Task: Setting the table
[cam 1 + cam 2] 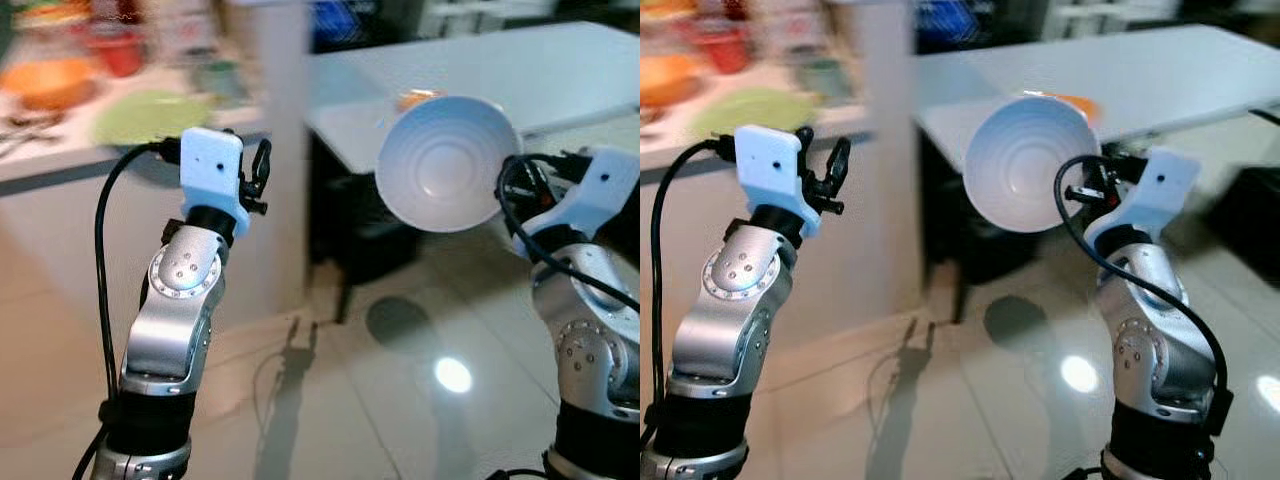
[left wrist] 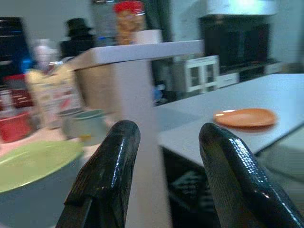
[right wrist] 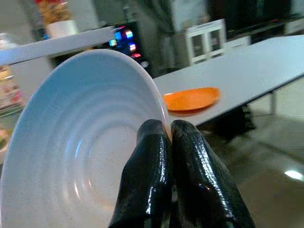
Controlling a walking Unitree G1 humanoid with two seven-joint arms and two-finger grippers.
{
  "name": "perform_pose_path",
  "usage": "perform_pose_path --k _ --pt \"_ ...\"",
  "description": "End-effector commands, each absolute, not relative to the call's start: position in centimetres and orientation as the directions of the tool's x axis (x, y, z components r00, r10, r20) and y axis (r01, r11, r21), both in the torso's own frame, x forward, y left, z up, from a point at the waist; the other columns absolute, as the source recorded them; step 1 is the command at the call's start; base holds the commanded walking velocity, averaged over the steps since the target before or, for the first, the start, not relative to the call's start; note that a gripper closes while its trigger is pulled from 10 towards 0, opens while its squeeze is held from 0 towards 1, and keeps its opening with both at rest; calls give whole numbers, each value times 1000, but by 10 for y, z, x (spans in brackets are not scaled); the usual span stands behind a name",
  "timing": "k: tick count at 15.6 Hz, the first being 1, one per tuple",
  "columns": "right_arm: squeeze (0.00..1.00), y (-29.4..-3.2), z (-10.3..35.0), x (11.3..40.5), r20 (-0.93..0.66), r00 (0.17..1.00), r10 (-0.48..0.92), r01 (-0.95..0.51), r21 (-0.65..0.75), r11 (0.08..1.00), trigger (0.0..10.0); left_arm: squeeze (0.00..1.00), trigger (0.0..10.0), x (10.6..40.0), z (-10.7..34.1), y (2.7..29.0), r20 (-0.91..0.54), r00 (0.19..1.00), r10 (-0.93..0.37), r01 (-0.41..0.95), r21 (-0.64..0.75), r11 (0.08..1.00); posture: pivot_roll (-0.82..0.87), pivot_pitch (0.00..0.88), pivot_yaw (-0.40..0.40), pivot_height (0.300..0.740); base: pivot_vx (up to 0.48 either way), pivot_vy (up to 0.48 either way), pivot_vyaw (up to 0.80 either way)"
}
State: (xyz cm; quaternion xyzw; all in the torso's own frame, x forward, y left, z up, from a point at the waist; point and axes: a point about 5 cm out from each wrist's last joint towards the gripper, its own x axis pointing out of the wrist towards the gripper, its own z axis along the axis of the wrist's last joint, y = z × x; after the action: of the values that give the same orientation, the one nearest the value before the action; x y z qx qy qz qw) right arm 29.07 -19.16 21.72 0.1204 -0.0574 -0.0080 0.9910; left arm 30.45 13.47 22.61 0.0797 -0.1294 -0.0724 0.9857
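A white ribbed bowl [image 1: 444,162] hangs tilted on its side in the air, its hollow facing me. My right gripper [image 3: 169,137] is shut on the bowl's rim [image 3: 160,107], one finger inside and one outside. An orange plate [image 3: 191,98] lies on the white table [image 1: 520,75] beyond the bowl. My left gripper [image 2: 166,142] is raised to the left, open, with nothing between its fingers [image 2: 111,166]. It points toward the counter and the table's near corner.
A counter [image 1: 60,160] at the left carries a light green plate [image 1: 150,115], an orange bowl [image 1: 45,82], a red pot [image 1: 118,50] and food packets. A white pillar [image 1: 282,150] stands between counter and table. Glossy tiled floor [image 1: 400,400] lies below.
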Motion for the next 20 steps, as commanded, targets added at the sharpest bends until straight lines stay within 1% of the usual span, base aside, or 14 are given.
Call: perform_pose_path --k 1,9,20 --pt "0 -192 228 291 149 988 -28 -10 244 970 10000 0 10000 305 229 134 259 950 -175 133 173 976 -46 0 -10 740 330 0 -744" --pt "0 -197 227 291 149 988 -48 9 254 967 10000 0 10000 305 228 132 256 946 -199 158 174 972 -48 0 -7 740 388 0 -740" --pt "0 -200 233 292 173 984 -46 5 232 973 10000 0 10000 306 227 128 264 941 -212 171 170 970 -60 0 -9 740 461 0 0"
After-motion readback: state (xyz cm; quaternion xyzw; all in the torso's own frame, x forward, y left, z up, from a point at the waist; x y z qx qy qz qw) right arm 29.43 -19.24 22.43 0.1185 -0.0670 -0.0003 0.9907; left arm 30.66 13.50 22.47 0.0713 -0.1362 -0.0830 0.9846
